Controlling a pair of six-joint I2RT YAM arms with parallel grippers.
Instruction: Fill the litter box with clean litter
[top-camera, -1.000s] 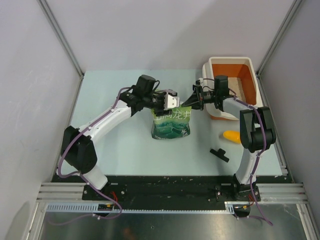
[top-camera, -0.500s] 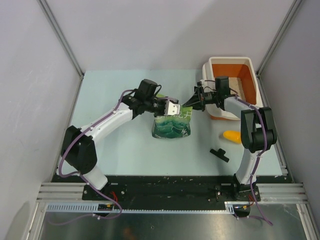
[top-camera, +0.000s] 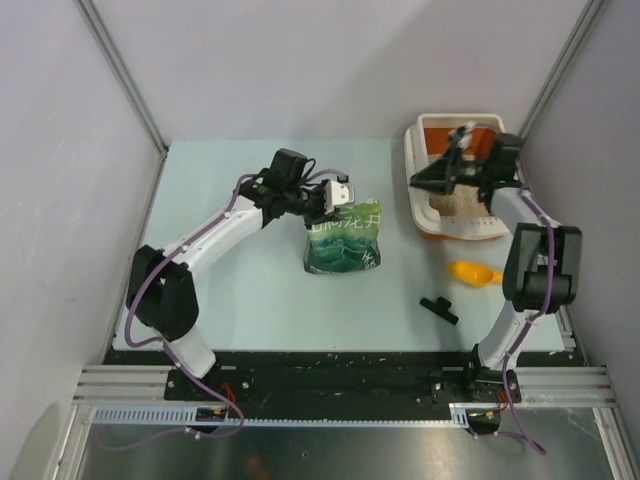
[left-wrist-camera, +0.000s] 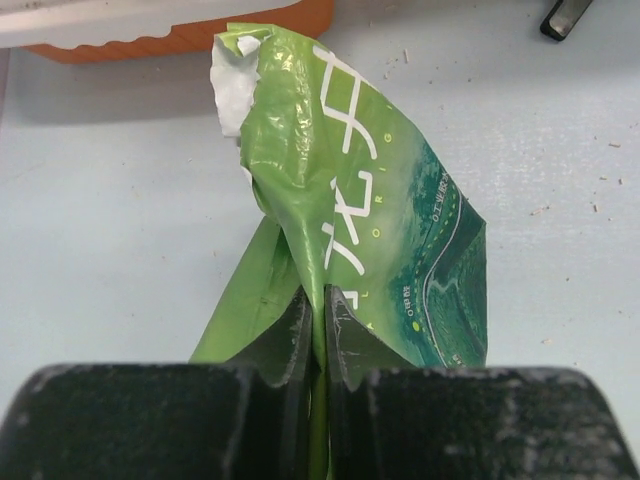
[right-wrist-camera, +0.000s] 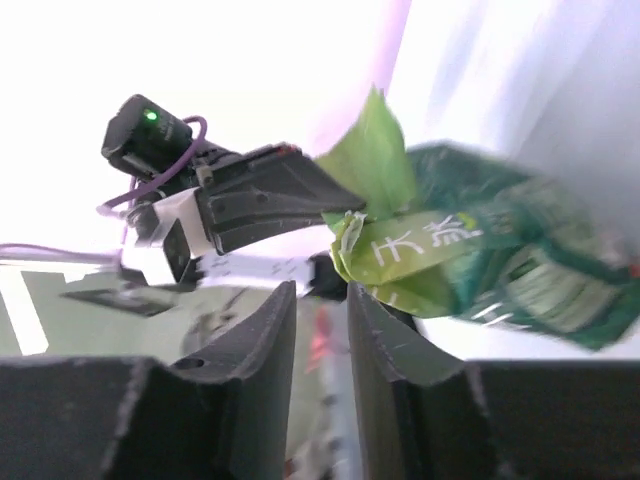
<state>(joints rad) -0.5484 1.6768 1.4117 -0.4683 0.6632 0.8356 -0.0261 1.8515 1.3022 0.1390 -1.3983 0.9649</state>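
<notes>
The litter box (top-camera: 430, 119), orange plastic with a wide white rim, sits at the far right corner of the counter (top-camera: 230, 290), with sandy clean litter (top-camera: 465, 204) on its floor. The right claw (top-camera: 418, 181) hangs over it, narrowly parted and empty. Mid-counter, the left claw (left-wrist-camera: 318, 300) pinches a crinkled, glossy green bag (top-camera: 345, 245). A yellow scoop (top-camera: 472, 272) and a small black piece (top-camera: 438, 309) lie near the right edge.

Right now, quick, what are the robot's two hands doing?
Left gripper: closed, fingers pinching the top of the green bag.
Right gripper: fingers a little apart, holding nothing.
</notes>
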